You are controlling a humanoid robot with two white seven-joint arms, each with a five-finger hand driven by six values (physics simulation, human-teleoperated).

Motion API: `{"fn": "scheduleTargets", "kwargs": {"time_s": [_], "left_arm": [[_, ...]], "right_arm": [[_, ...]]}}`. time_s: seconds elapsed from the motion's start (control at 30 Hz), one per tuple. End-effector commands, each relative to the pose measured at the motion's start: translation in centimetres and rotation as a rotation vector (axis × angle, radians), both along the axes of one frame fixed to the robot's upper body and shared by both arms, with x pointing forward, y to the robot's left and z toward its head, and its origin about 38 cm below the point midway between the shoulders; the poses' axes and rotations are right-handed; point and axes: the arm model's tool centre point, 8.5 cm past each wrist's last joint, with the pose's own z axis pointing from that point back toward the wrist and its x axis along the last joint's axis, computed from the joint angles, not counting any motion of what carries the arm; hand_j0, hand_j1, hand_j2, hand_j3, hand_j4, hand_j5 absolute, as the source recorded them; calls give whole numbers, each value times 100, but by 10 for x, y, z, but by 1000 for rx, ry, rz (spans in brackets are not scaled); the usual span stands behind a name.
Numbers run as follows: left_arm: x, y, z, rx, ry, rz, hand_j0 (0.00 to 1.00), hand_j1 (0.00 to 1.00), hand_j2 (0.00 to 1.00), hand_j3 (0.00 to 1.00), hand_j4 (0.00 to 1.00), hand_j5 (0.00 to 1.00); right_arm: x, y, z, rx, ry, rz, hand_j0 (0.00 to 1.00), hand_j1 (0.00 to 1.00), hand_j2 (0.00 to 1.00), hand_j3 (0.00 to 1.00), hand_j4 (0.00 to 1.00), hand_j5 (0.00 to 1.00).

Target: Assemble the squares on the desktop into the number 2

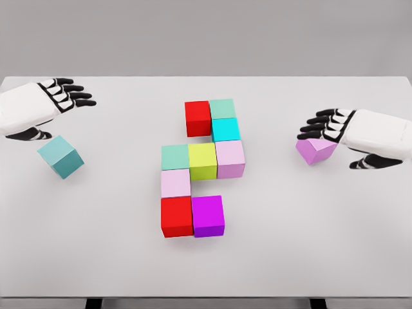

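nine cubes (201, 167) already form most of the 2; the right hand (347, 132) holds its open fingers over a lilac cube (314, 150), while a teal cube (60, 156) lies loose just below the left hand (45, 106)'s spread fingers.

Nine coloured cubes (198, 168) mid-table, teal cube (60, 156) left, lilac cube (315, 150) right, perhaps tilted.

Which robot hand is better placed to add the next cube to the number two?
Probably the right robot hand: its fingers already curl over the tilted lilac cube. The left robot hand is open above the teal cube, not touching it.
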Motion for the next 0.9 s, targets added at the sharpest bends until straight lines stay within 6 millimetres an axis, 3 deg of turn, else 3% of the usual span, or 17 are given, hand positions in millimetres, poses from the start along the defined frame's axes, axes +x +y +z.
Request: {"fn": "scheduleTargets", "kwargs": {"time_s": [0.0,0.1,0.2,0.27,0.4,0.43,0.5,0.53,0.67,0.8,0.87], "left_arm": [[0,1,1,8,-3,0,100,100,100,100,100,100],[0,1,-1,30,-6,-2,100,100,100,100,100,100],[-2,0,-8,51,23,-3,100,100,100,100,100,100],[-4,5,-9,69,33,3,100,100,100,100,100,100],[-11,14,-12,110,61,9,100,100,100,100,100,100],[-12,14,-14,114,68,9,100,100,100,100,100,100],[-14,15,-20,124,88,7,100,100,100,100,100,100],[-15,16,-23,126,95,9,100,100,100,100,100,100],[-18,15,-34,142,135,4,100,100,100,100,100,100],[-18,16,-37,146,142,6,100,100,100,100,100,100],[-19,15,-46,148,165,4,100,100,100,100,100,100]], "right_arm": [[-1,-2,-1,-4,7,-5,100,100,100,100,100,100],[5,-3,22,0,-50,-7,100,100,100,100,100,100],[6,-1,24,14,-57,-4,100,100,100,100,100,100],[12,4,39,-1,-104,11,100,100,100,100,100,100],[32,10,48,-181,-236,21,100,100,100,100,100,100],[40,-1,44,-225,-199,-19,100,100,100,100,100,100],[55,11,30,-261,-135,-16,100,100,100,100,100,100],[64,6,21,-286,-94,-42,100,100,100,100,100,100],[89,-17,25,-243,-52,-142,100,100,100,100,100,100],[99,-10,18,-202,35,-128,100,100,100,100,100,100],[111,-2,3,-221,82,-122,100,100,100,100,100,100]]}}
